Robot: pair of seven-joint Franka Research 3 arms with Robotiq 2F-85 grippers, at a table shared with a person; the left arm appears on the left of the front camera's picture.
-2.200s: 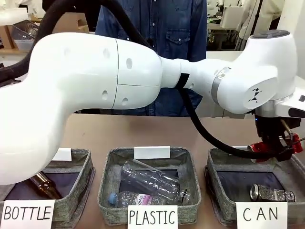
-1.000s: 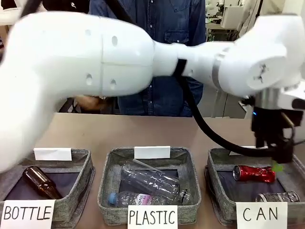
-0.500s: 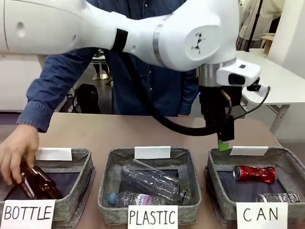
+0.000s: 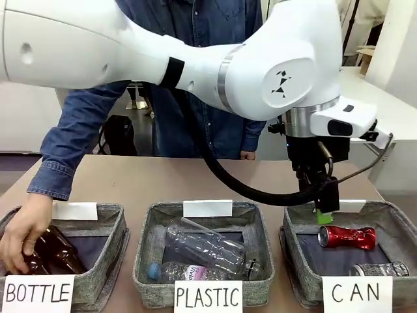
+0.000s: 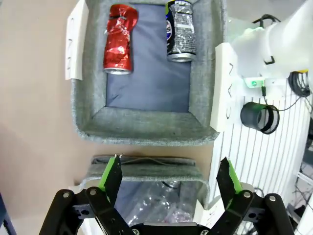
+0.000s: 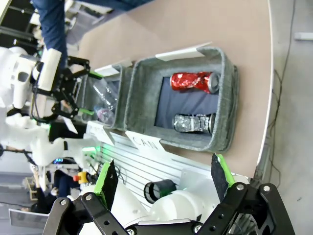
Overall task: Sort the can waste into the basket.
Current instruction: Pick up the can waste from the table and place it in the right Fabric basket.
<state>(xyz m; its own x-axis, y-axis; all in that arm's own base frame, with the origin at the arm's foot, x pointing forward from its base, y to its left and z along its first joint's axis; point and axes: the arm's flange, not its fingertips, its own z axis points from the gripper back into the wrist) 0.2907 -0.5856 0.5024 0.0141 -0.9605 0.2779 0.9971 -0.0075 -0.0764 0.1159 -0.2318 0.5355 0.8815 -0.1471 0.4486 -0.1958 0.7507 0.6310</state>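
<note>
Since two seconds ago the red can point(image 4: 346, 237) has left the left end effector point(image 5: 170, 181) and now lies in the CAN basket point(image 4: 290, 229) beside the silver-grey can point(image 4: 382, 268), while the arm has lifted and drawn back toward the PLASTIC basket point(image 4: 146, 225). Left end effector hangs wide open and empty above the basket's rim; right end effector point(image 6: 161, 178) is likewise open, holding nothing. Both cans lie in the basket, so the sort looks complete.
</note>
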